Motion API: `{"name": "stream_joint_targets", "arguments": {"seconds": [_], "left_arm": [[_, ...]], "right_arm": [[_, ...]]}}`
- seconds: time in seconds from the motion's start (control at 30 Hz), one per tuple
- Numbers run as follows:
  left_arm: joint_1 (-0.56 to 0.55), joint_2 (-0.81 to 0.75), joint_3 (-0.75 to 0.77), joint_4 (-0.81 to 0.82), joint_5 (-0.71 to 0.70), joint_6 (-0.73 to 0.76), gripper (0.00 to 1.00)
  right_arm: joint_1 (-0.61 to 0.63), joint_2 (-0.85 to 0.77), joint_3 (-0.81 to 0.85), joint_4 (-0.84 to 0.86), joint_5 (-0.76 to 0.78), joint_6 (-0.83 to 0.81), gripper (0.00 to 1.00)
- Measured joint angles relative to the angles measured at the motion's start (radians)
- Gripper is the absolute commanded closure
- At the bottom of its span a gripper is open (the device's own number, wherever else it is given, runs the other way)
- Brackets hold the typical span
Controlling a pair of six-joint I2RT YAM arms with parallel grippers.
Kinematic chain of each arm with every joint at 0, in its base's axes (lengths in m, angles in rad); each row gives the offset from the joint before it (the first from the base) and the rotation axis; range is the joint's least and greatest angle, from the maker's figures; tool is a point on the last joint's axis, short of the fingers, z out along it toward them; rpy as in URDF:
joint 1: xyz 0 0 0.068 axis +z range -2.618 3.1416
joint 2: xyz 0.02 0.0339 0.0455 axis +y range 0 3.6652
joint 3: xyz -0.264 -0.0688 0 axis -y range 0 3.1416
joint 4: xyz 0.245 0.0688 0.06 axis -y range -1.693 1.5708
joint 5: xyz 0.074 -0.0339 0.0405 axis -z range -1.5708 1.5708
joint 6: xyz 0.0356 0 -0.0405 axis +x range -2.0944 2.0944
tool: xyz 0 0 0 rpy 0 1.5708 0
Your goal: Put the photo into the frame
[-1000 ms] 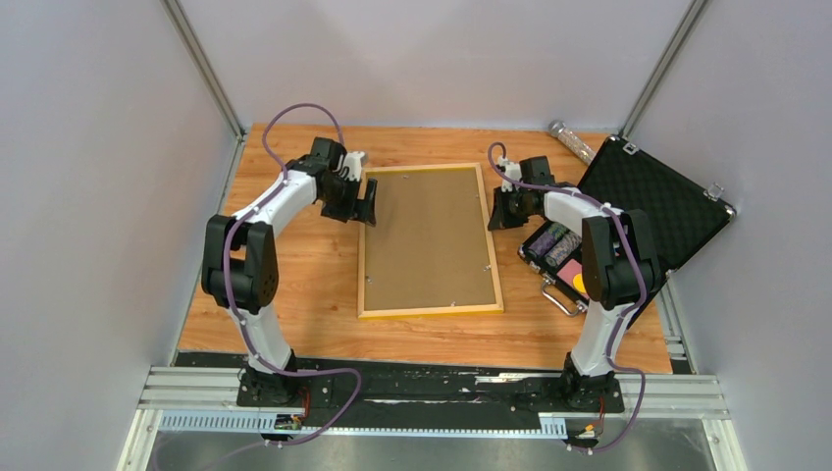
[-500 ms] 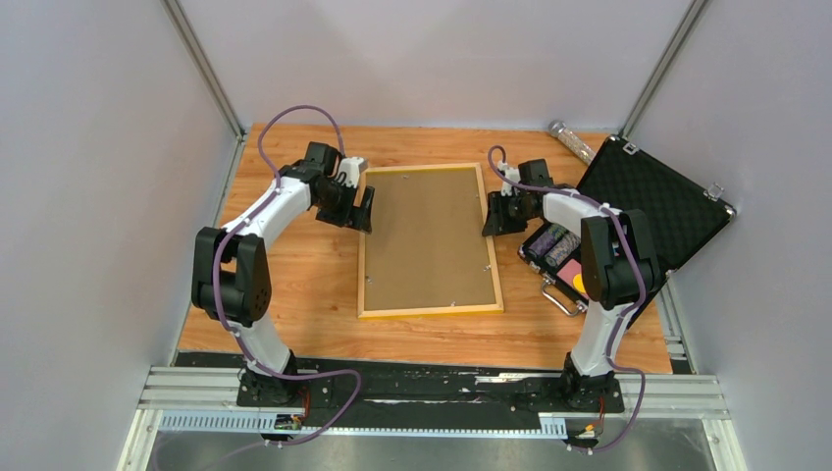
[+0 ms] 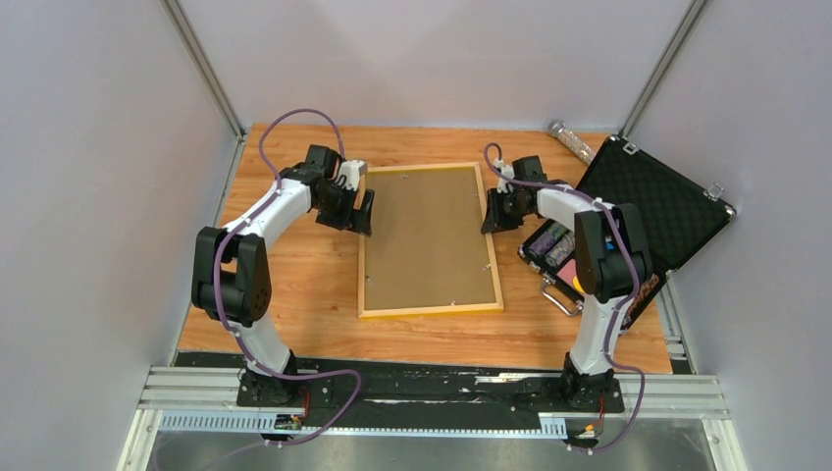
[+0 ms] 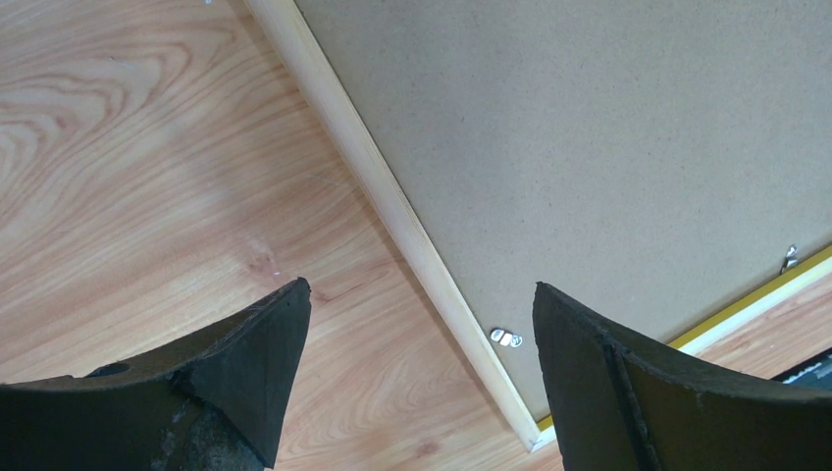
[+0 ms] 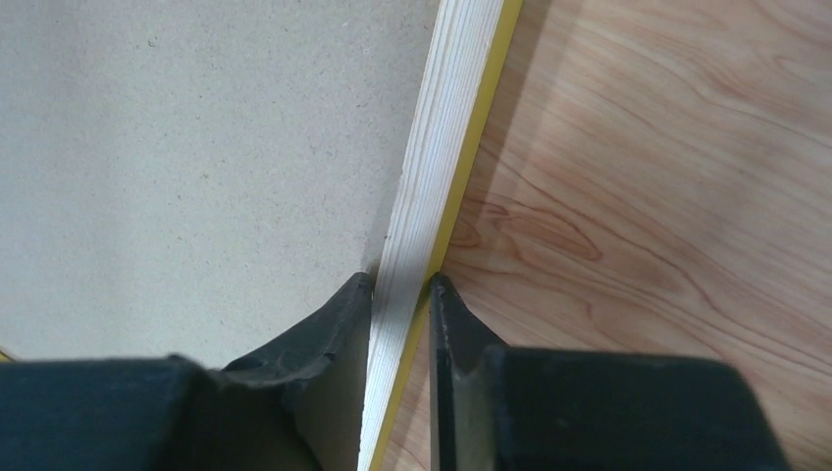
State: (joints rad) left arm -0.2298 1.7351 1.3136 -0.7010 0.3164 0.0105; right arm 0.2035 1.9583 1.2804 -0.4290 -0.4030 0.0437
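Low over table (image 3: 294, 285), right tool (image 5: 400, 285) pinches frame (image 5: 437, 137).

One yellow picture frame (image 3: 430, 240) (lying back up), two small metal clips (image 4: 506, 338) on it in the left wrist view, two robot arms, left arm (image 3: 275, 206) and right arm (image 3: 559, 201), one open black case (image 3: 652, 201), one clear tube (image 3: 572, 140), one wooden table (image 3: 294, 314)

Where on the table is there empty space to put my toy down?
A good bare patch is the near strip of the table, between the frame and the black rail. Another strip runs behind the frame, up to the back wall. The right side is crowded: the open case and the right gripper pinching the frame.
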Motion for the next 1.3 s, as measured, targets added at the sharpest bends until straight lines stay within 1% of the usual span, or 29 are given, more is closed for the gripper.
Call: {"name": "stream_joint_targets", "arguments": {"seconds": [0.13, 0.33, 0.6, 0.8, 1.03, 1.3], "left_arm": [[0.0, -0.001, -0.018, 0.004, 0.0, 0.003, 0.09], [0.0, -0.012, -0.049, 0.009, 0.0, 0.022, 0.09], [0.0, -0.072, -0.115, 0.021, 0.0, 0.058, 0.09], [0.0, -0.108, -0.121, 0.031, 0.019, 0.086, 0.09], [-0.01, -0.108, -0.122, 0.043, 0.047, 0.096, 0.08], [-0.065, -0.089, -0.121, 0.056, 0.062, 0.113, 0.08]], "right_arm": [[0.008, 0.004, 0.011, 0.0, 0.028, 0.012, 0.91], [0.006, 0.018, 0.032, -0.004, 0.04, 0.032, 1.0], [-0.014, 0.067, 0.096, -0.005, 0.029, 0.076, 1.0], [-0.035, 0.101, 0.135, 0.002, 0.007, 0.108, 1.0], [-0.057, 0.105, 0.135, 0.015, -0.016, 0.137, 1.0], [-0.072, 0.099, 0.106, 0.057, -0.047, 0.156, 1.0]]}}
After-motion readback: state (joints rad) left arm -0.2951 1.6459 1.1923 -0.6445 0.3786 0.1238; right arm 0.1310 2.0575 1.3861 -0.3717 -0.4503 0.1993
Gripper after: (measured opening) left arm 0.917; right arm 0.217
